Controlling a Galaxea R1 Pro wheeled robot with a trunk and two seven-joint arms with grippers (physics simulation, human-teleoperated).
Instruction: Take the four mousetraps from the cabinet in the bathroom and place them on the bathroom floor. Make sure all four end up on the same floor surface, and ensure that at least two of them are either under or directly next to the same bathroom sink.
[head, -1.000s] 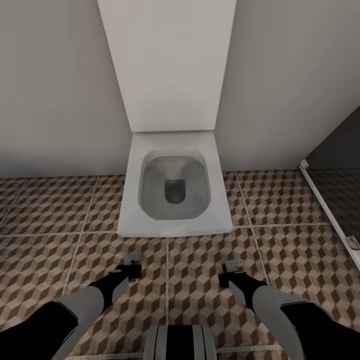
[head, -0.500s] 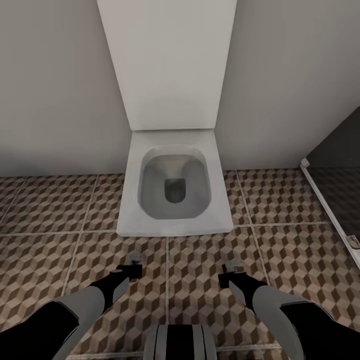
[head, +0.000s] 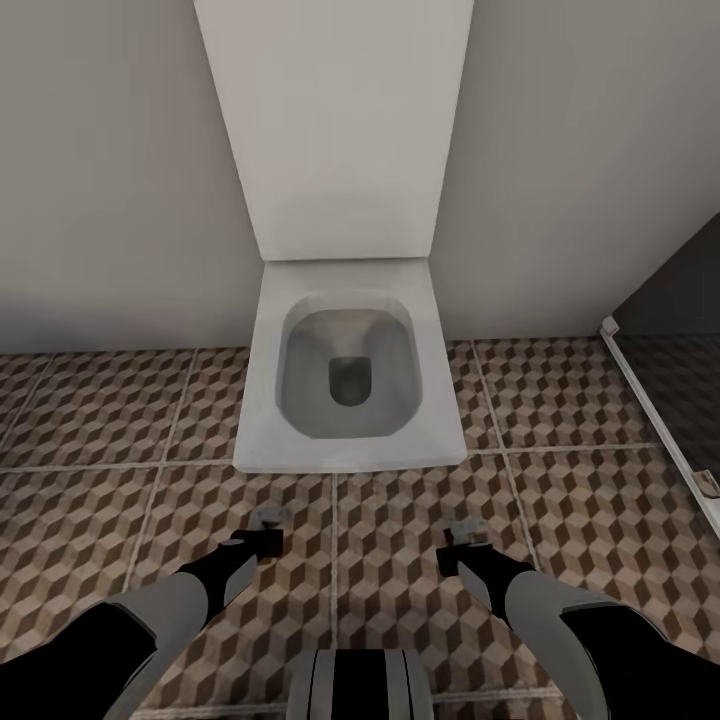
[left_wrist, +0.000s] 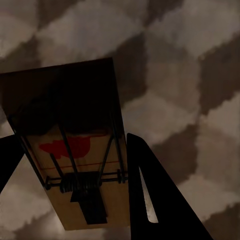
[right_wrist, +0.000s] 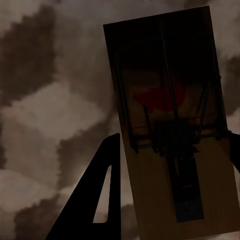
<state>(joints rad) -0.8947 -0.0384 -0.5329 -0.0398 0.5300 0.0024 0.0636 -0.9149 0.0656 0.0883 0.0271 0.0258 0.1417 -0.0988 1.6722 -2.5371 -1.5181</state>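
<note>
Mousetraps (left_wrist: 75, 150) (right_wrist: 175, 125) sit clamped in left claw (head: 268, 522) and right claw (head: 462, 533), seemingly, above bathroom floor (head: 560, 500)

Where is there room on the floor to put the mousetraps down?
Bare bathroom floor lies left of the toilet, and more tiles lie between the toilet and the glass panel on the right. The strip just before the toilet, by both grippers, is tighter.

In the head view both grippers sit too small at 7 and 5 o'clock to tell whether they hold anything, and a small tan object (head: 708, 487) at 3 o'clock is cut by the edge. In the wrist views each trap (left_wrist: 75, 145) (right_wrist: 172, 125) lies in heavy shadow, and the fingers (left_wrist: 150, 195) (right_wrist: 97, 195) run off the frame.
</note>
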